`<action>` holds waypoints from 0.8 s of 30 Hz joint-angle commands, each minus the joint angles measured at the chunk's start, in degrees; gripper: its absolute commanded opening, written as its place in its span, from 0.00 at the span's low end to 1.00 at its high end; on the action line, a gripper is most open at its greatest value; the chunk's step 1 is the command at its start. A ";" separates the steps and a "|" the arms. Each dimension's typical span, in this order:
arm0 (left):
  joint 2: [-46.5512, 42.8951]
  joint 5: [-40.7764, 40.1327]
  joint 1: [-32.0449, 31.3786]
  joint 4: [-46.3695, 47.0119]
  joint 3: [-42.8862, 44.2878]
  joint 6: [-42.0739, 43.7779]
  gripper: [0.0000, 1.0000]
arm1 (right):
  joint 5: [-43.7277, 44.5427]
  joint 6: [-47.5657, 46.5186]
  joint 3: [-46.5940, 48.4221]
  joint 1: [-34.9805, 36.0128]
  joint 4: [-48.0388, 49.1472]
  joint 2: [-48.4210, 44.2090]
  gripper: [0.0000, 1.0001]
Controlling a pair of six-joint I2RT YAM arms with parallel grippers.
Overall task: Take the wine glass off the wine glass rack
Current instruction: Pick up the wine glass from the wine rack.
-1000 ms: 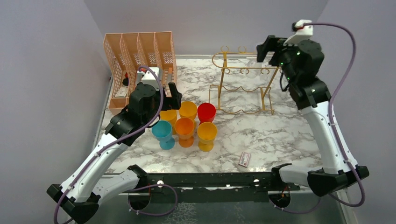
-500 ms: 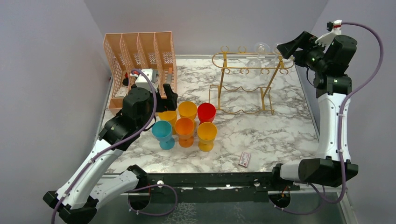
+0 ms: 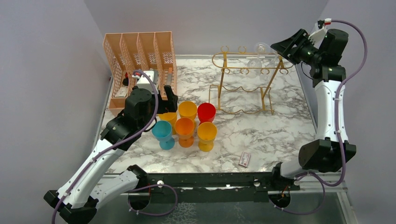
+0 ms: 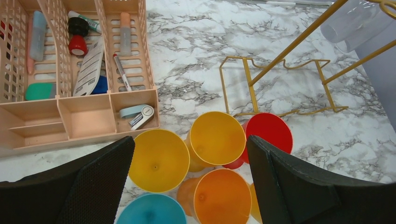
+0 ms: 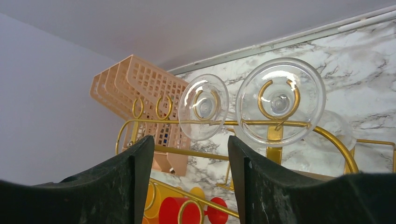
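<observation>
The gold wire wine glass rack (image 3: 224, 70) stands at the back of the marble table. Two clear wine glasses hang upside down from its right end (image 3: 261, 48). In the right wrist view their round feet face me, the smaller-looking one (image 5: 203, 106) on the left and the larger (image 5: 280, 100) on the right, on the rack's rail (image 5: 275, 133). My right gripper (image 3: 279, 50) hovers high by the rack's right end, just right of the glasses, open, nothing between its fingers (image 5: 191, 154). My left gripper (image 3: 167, 95) hangs open above coloured cups (image 4: 191, 158).
Several coloured plastic goblets (image 3: 187, 123) cluster at centre left. A peach lattice file organiser (image 3: 140, 56) holding pens and small items stands at the back left. A small card (image 3: 244, 159) lies near the front edge. Grey walls close in on both sides and behind.
My right gripper has turned and come down a little, staying by the rack's right end. Its jaws have narrowed. The left arm has barely shifted.
</observation>
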 commanded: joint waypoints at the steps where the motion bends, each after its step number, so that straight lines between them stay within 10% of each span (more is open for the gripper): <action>1: -1.82 -0.43 0.22 0.73 -0.51 -1.46 0.95 | 1.16 3.24 0.39 0.19 -0.06 -0.39 0.61; 24: -4.79 -0.98 0.22 0.74 -1.64 -2.42 0.96 | 16.29 6.77 -3.57 6.95 1.72 0.27 0.52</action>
